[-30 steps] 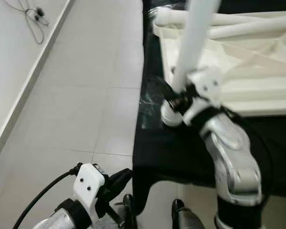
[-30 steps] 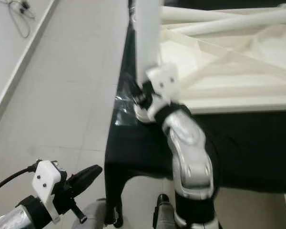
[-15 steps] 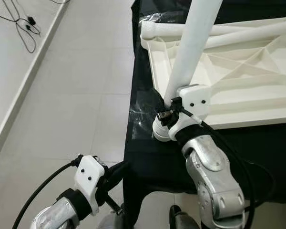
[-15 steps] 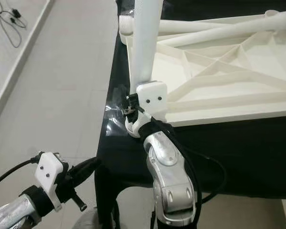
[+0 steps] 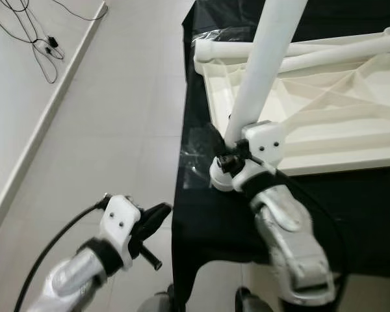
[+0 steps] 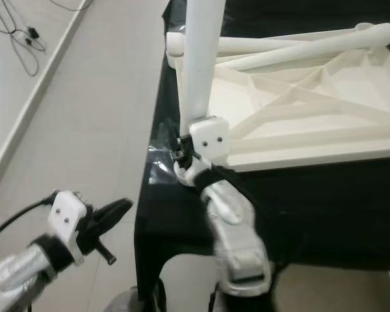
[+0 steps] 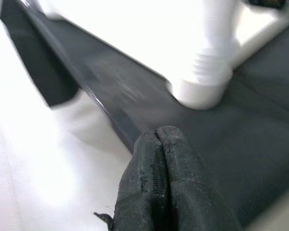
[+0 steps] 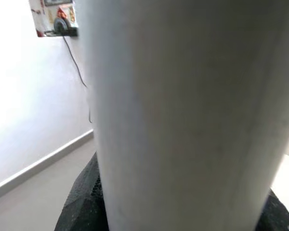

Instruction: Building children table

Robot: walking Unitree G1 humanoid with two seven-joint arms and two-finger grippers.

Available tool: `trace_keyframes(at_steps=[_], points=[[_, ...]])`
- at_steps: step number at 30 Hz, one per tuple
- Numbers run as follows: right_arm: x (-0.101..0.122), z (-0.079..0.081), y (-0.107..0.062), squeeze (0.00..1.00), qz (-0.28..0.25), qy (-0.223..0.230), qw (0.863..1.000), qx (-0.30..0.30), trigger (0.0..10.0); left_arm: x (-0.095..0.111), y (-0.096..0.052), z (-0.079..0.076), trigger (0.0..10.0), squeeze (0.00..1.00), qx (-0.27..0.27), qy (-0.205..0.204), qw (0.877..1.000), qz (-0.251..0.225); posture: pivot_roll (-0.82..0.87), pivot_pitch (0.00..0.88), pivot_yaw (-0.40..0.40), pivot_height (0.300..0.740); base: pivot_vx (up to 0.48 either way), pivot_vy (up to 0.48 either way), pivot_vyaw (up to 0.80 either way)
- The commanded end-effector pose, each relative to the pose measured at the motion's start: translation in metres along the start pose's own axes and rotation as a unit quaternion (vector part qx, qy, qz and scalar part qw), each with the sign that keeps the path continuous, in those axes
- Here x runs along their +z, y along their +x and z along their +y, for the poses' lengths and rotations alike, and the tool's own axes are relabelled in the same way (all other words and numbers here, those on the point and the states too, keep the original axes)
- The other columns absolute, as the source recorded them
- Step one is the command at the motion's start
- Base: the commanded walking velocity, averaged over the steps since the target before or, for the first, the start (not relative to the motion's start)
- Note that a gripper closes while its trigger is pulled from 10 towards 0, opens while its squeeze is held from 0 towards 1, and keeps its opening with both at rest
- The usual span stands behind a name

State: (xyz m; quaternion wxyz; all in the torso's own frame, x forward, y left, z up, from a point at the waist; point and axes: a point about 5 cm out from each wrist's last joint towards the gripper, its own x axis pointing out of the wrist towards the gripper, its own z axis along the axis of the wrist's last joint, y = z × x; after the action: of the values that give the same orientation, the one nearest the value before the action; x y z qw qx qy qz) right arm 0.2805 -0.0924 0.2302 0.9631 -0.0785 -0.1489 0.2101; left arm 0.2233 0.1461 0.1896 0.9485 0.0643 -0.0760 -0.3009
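Left eye view, right tool (image 5: pixel 229 162) clamping white table leg (image 5: pixel 263 71), left tool (image 5: pixel 157 214) pinched closed.

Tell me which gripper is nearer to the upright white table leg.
Right. The right gripper is clamped on the table leg near its lower end, over the black table. The left gripper hangs apart from it, over the floor beside the table's edge.

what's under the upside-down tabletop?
The white tabletop lies on a black cloth that hangs over the support's edge. What the cloth covers is hidden. Clear plastic wrap lies on the cloth beside the tabletop's near corner.
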Motion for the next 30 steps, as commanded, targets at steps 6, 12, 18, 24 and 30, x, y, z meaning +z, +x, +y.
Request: trace_keyframes(at_steps=[6,12,18,24,30], points=[[-0.044,0.002,0.003,0.0,0.104,-0.001,0.994,0.04,10.0,0.028,0.017,0.017,10.0,0.0,0.007,-0.025,0.998,-0.057,0.05,0.24,0.106,0.74,0.0,0.0,0.0],[-0.048,0.006,0.012,0.0,0.118,0.002,0.991,0.063,10.0,0.058,0.03,0.018,10.0,0.0,-0.034,-0.029,0.993,-0.108,0.05,0.215,0.098,0.74,0.0,0.0,0.0],[-0.052,0.006,0.019,0.0,0.136,0.017,0.989,0.059,10.0,0.097,0.043,0.019,10.0,0.0,-0.103,-0.052,0.979,-0.168,0.04,0.197,0.094,0.74,0.0,0.0,0.0],[-0.054,0.007,0.025,0.0,0.143,0.022,0.988,0.053,10.0,0.126,0.052,0.028,10.0,1.0,-0.14,-0.035,0.969,-0.202,0.04,0.178,0.093,0.74,0.0,0.0,0.0],[-0.055,0.01,0.029,0.0,0.145,0.026,0.988,0.053,10.0,0.15,0.066,0.039,10.0,1.0,-0.164,-0.006,0.961,-0.222,0.04,0.169,0.1,0.74,0.0,0.0,0.0]])
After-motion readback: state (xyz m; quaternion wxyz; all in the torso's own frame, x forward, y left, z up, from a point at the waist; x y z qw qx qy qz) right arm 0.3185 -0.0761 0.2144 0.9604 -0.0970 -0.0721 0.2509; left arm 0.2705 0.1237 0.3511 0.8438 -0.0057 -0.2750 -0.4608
